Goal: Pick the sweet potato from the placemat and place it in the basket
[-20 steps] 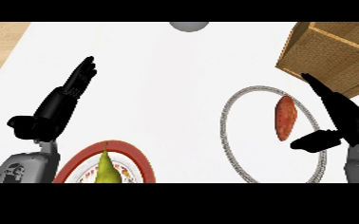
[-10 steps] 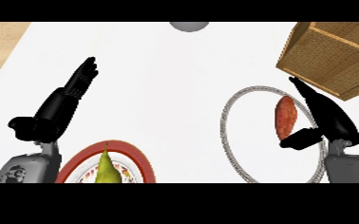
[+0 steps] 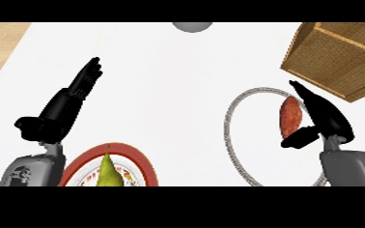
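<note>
– Basket (image 3: 329,58)?
– Woven box, cropped at upper right.
– Sweet potato (image 3: 291,117)?
– Tapered, reddish, on rope-rimmed placemat (image 3: 228,125) at right; right hand (image 3: 327,118) beside it, fingers straight, grasping nothing, contact unclear.

The basket (image 3: 331,58) runs off the top and right edges, so only part of it shows. A grey round thing (image 3: 191,26) at the top edge is cut to a sliver, too little to name. The plate (image 3: 137,157) and the pear (image 3: 107,171) on it are cut off by the lower edge. The right hand (image 3: 328,118) hides the lower tip of the sweet potato (image 3: 290,118) and the placemat's (image 3: 227,125) right rim.
</note>
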Controlling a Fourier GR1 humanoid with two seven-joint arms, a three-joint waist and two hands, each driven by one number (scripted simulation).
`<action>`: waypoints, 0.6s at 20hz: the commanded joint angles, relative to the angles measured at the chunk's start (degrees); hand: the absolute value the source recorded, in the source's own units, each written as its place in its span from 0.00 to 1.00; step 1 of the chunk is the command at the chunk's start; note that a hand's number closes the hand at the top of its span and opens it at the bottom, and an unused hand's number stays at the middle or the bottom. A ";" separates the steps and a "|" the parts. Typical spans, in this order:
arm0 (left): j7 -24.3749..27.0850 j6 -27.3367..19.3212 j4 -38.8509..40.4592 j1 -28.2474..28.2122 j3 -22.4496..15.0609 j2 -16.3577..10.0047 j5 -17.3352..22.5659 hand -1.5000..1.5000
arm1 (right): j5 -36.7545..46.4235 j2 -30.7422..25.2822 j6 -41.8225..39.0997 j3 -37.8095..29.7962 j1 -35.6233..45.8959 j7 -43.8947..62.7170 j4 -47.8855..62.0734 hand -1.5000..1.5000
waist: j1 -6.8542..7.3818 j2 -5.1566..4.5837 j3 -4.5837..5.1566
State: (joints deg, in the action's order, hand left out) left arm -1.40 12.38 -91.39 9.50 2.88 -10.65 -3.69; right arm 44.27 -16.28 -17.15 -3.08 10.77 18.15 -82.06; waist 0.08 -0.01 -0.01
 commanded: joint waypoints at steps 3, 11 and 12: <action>-1.64 1.88 -0.93 0.22 2.13 -0.70 1.54 0.50 | -1.20 -2.29 -1.79 -2.68 -0.58 -4.83 3.84 0.00 | -0.02 0.02 0.00; 0.07 3.06 -3.63 -3.44 1.61 -0.64 0.89 0.50 | 2.66 -0.70 -0.54 1.99 -0.35 -8.97 10.35 1.00 | 0.24 0.00 -0.01; -0.61 1.62 -1.30 -0.40 1.90 0.40 0.17 0.50 | 0.53 -0.35 -4.83 1.14 -1.59 -4.94 2.76 1.00 | -0.11 0.04 0.01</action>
State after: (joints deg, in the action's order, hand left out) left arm -2.03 13.74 -92.58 9.01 4.11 -10.34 -3.65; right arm 45.01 -17.05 -19.63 -2.64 10.83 12.85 -77.16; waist 0.09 0.28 0.37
